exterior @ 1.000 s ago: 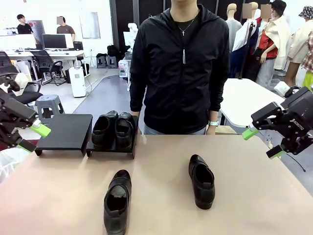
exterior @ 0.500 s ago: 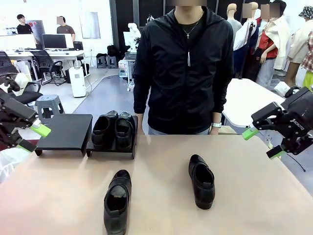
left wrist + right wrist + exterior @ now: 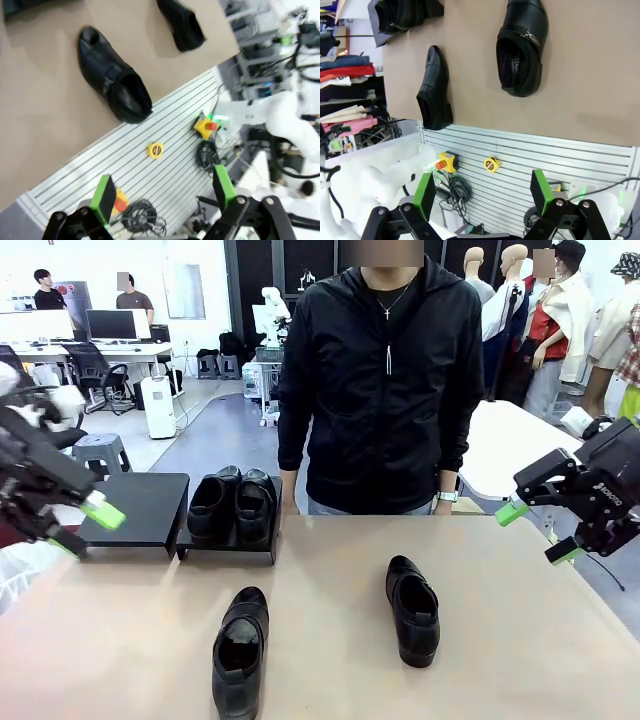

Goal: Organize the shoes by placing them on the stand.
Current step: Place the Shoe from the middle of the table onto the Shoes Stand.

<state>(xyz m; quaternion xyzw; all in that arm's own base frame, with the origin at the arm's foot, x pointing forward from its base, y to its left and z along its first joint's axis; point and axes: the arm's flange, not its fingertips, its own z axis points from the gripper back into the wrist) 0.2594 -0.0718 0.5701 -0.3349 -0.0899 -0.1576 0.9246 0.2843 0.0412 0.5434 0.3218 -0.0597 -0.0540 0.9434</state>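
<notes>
On the tan bench (image 3: 330,675), the left glossy black leather dress shoe (image 3: 240,650) lies nearer the released left gripper (image 3: 88,528), the right shoe (image 3: 413,612) nearer the released right gripper (image 3: 537,532), long axes near-to-far; two more shoes (image 3: 215,505) sit on the matte black stand (image 3: 135,505).

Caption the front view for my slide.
Shoe pair on the stand, two loose shoes on the table, left gripper and right gripper open.

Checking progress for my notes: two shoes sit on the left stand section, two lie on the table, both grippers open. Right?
No. The front view shows the two shoes on the right stand section; the left section is bare. Two other shoes lie on the table, and the left gripper and right gripper are open.
</notes>
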